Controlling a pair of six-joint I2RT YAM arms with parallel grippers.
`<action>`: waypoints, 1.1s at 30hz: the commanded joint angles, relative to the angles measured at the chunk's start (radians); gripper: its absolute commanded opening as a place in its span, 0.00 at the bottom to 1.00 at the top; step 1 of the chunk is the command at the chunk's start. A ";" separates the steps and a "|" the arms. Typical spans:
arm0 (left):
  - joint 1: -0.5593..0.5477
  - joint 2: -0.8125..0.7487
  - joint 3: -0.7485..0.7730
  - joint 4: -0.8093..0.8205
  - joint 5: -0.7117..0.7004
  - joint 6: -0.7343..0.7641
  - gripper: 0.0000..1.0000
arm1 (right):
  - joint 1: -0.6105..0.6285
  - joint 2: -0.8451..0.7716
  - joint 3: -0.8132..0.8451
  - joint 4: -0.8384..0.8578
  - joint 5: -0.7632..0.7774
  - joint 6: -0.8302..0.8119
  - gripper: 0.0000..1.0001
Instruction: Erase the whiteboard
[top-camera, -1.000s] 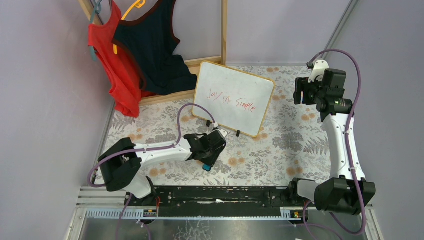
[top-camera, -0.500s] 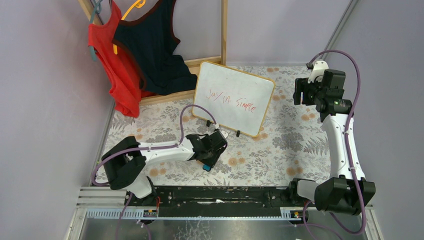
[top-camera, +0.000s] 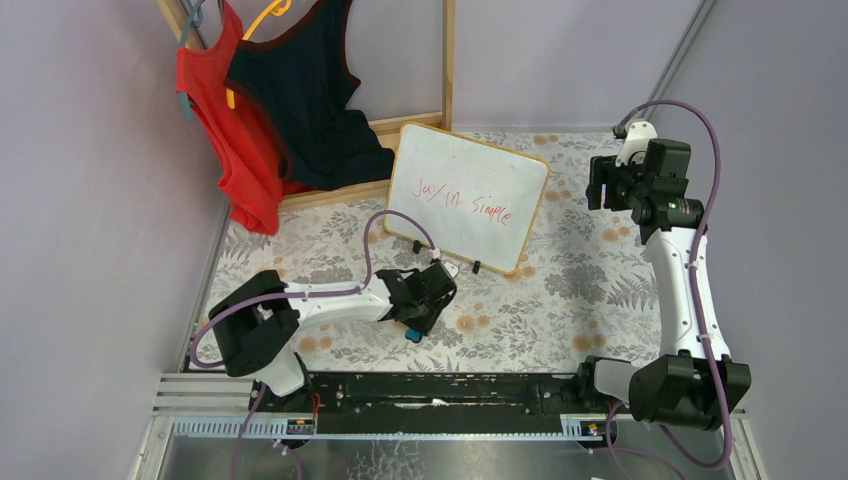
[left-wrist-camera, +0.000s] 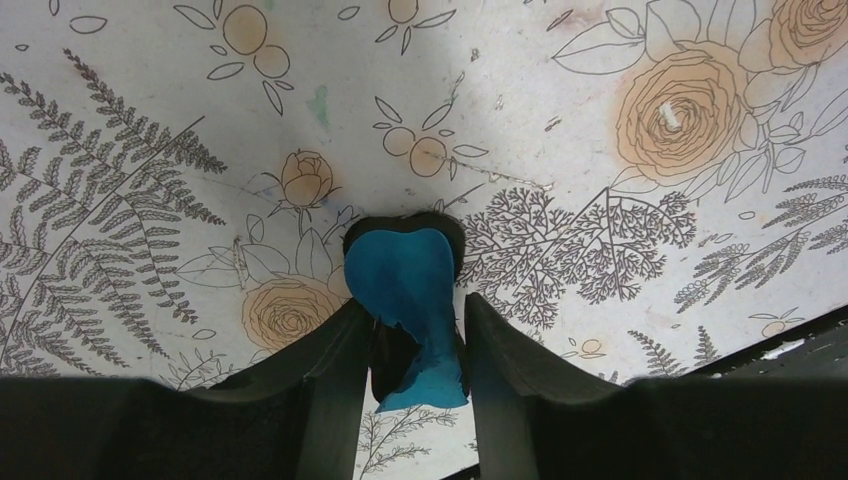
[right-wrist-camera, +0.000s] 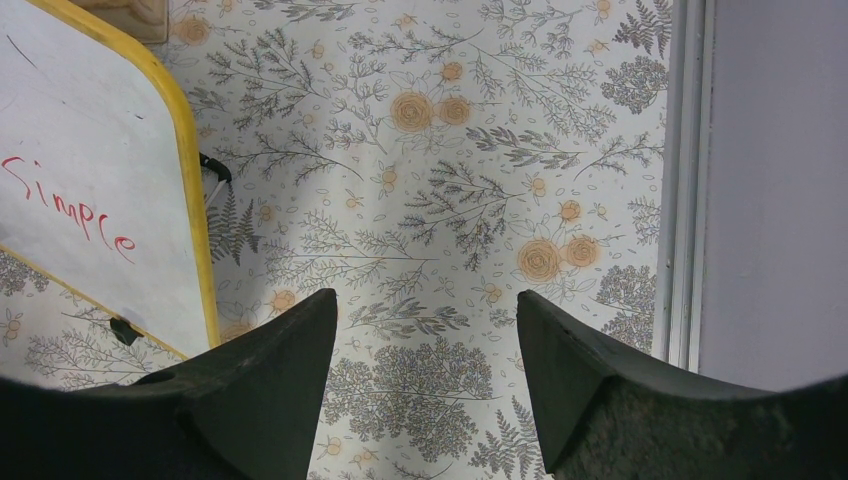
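The whiteboard (top-camera: 465, 195), white with a light wooden frame, stands tilted at the back middle and bears red handwriting. Its right part also shows in the right wrist view (right-wrist-camera: 90, 170). My left gripper (top-camera: 418, 318) is low over the floral cloth, in front of the board and apart from it. In the left wrist view the left gripper (left-wrist-camera: 415, 305) is closing on a blue eraser (left-wrist-camera: 400, 275) with a black pad. The eraser's blue tip also shows in the top view (top-camera: 412, 335). My right gripper (top-camera: 610, 185) is raised to the right of the board, and the right wrist view shows it (right-wrist-camera: 425, 310) open and empty.
A wooden clothes rack (top-camera: 448, 60) stands at the back left with a red top (top-camera: 235, 140) and a dark top (top-camera: 310, 100) on hangers. Grey walls close in on both sides. A metal rail (right-wrist-camera: 680, 180) runs along the table's right edge.
My left arm has lowered a little toward the eraser. The right arm and the board have not moved.
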 joint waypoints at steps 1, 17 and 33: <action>0.005 0.015 -0.014 0.056 0.006 0.005 0.36 | -0.002 -0.014 -0.001 0.034 -0.003 0.000 0.73; 0.016 -0.014 -0.036 0.058 -0.008 0.003 0.00 | -0.004 -0.012 0.006 0.027 -0.012 -0.004 0.73; 0.128 -0.353 -0.016 0.017 -0.266 0.042 0.00 | -0.021 0.097 0.163 -0.052 -0.096 -0.072 0.70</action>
